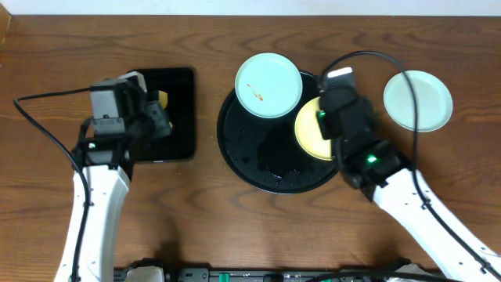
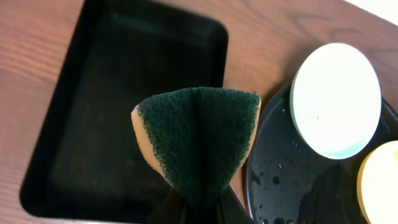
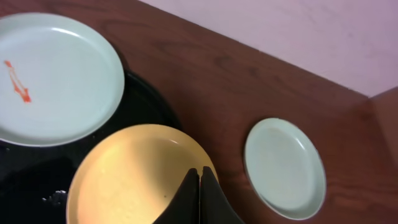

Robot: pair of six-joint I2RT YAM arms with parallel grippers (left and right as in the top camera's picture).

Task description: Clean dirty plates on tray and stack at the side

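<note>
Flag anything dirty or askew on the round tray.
The mint plate carries an orange smear and sits askew, overhanging the far rim of the black tray, which is speckled with water droplets.

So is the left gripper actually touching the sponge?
Touching. The left wrist view shows the sponge folded and pinched at its lower end by the left gripper, its jaws shut on it.

Three plates in all, two mint-blue plates [image 1: 268, 85] [image 1: 417, 100] flanking the right gripper [image 3: 199, 182] and one yellow plate [image 1: 307, 135] beneath it, plus one round black tray [image 1: 250, 157], one rectangular black tray [image 1: 182, 117] and one sponge [image 2: 198, 134].
</note>
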